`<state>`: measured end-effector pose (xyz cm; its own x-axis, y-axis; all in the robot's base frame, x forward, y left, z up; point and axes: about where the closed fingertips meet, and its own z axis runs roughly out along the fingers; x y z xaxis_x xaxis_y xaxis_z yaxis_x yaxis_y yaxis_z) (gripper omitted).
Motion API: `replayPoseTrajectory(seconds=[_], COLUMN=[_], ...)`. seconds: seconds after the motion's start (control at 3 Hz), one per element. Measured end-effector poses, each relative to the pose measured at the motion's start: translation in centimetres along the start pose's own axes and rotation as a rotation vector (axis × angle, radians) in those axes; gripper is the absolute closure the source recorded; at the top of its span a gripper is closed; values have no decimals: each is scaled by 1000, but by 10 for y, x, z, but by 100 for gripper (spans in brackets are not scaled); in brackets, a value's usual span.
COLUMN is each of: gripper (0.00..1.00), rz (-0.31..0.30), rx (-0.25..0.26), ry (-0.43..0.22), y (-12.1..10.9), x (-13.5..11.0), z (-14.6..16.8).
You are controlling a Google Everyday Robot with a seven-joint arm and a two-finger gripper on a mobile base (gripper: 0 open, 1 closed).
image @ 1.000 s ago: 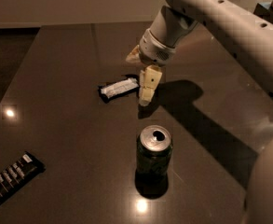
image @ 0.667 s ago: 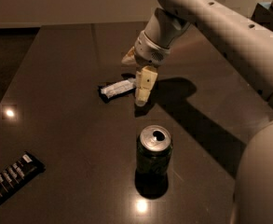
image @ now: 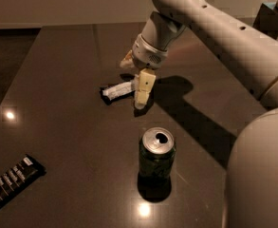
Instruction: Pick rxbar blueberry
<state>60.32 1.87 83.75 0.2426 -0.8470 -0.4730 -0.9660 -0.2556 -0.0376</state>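
Note:
The rxbar blueberry [image: 116, 90] is a small flat wrapper with a pale face and dark ends, lying on the dark table [image: 58, 70] at centre. My gripper [image: 133, 83] is open and low over the bar's right end. One cream finger [image: 143, 88] stands on the near side of that end and the other finger [image: 127, 60] on the far side. The bar's right end is partly hidden behind the near finger. I cannot tell whether the fingers touch the bar.
A green soda can [image: 157, 153] stands upright in front of the gripper, close to it. A longer black bar with white lettering [image: 10, 180] lies at the table's front left edge. My arm [image: 214, 27] crosses in from the upper right.
The gripper has moved slightly left and down, closer around the right end of the bar. The bar and the can have not moved.

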Motion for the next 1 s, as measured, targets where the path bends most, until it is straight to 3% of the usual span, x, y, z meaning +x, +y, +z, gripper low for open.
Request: replayPoseTrajectory(seconds=[0.67,1.0], gripper=[39,63], rz=[4,13], rx=[-48,-62], ry=[-11,-50], y=[-6,-7], x=[6,6], z=[5,-1])
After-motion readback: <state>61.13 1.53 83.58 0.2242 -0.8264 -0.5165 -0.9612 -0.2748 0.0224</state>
